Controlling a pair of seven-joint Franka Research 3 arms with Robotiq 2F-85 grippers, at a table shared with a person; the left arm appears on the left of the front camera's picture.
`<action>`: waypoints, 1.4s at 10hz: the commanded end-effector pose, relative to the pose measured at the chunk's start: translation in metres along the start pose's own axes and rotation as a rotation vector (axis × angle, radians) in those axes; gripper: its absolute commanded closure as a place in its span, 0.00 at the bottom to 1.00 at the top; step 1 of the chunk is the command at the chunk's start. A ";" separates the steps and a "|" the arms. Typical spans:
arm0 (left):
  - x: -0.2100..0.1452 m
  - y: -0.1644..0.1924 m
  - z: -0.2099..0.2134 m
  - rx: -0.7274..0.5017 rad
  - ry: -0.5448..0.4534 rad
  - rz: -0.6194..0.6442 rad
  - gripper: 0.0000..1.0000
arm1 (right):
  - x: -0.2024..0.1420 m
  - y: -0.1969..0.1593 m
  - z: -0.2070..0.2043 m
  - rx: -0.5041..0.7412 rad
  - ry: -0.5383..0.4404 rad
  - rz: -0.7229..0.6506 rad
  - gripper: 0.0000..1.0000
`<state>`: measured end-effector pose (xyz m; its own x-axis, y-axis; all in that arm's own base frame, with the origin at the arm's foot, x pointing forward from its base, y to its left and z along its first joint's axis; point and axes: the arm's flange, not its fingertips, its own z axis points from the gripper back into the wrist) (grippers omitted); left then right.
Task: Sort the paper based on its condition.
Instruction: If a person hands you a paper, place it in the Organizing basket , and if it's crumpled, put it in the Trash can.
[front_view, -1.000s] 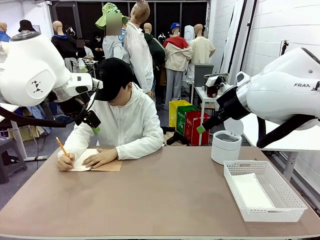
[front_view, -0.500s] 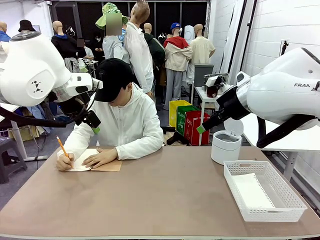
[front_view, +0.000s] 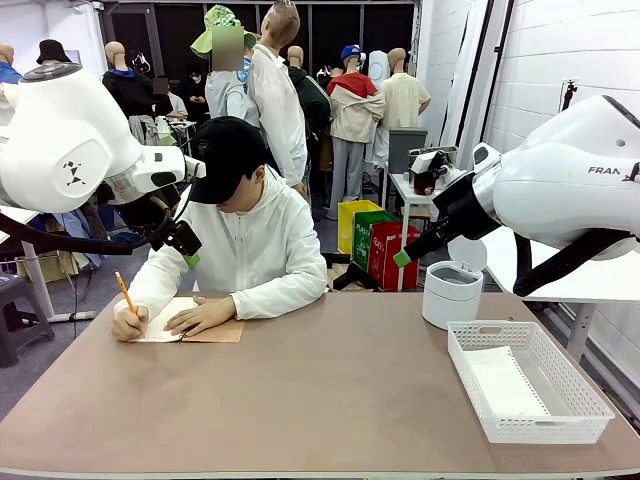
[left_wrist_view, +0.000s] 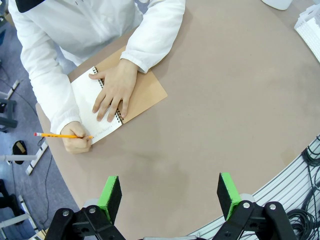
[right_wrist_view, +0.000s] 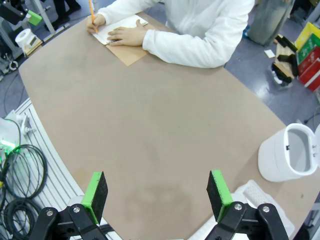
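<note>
Both white arms are held raised above the brown matte table (front_view: 330, 400), one at each side, and nothing is touched by either. The left gripper (left_wrist_view: 169, 194) is directed down at the tabletop near its edge, its black fingers with green pads spread wide and nothing between them. The right gripper (right_wrist_view: 157, 194) is likewise held aloft over bare tabletop, its fingers spread wide apart and empty. A thin, plain white sheet of paper (front_view: 503, 385) is seen lying flat on the floor of the white plastic mesh basket (front_view: 545, 428), a rectangular tray with perforated walls set near the table's right front corner. Just behind the basket a white cylindrical bin (front_view: 451, 293) is stood, its lid tipped up. At the far left side a spiral-bound notebook (left_wrist_view: 92, 112) with cream pages and a folded-back brown cover is laid open before a person in a white jacket. An orange pencil (left_wrist_view: 59, 135) is gripped in the person's writing hand (left_wrist_view: 77, 143), its tip on the page, while the other hand (left_wrist_view: 112, 90) is pressed flat across the spiral binding.
</note>
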<state>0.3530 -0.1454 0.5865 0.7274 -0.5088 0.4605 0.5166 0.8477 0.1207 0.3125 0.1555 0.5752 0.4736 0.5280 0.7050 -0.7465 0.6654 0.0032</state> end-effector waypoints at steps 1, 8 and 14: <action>0.000 0.001 0.001 -0.003 -0.007 0.002 0.00 | -0.001 0.001 0.000 -0.004 0.003 0.000 0.00; 0.000 0.001 0.001 -0.003 -0.007 0.002 0.00 | -0.001 0.001 0.000 -0.004 0.003 0.000 0.00; 0.000 0.001 0.001 -0.003 -0.007 0.002 0.00 | -0.001 0.001 0.000 -0.004 0.003 0.000 0.00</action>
<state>0.3530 -0.1454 0.5865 0.7274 -0.5088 0.4605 0.5166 0.8477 0.1207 0.3125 0.1555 0.5752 0.4736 0.5280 0.7050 -0.7465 0.6654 0.0032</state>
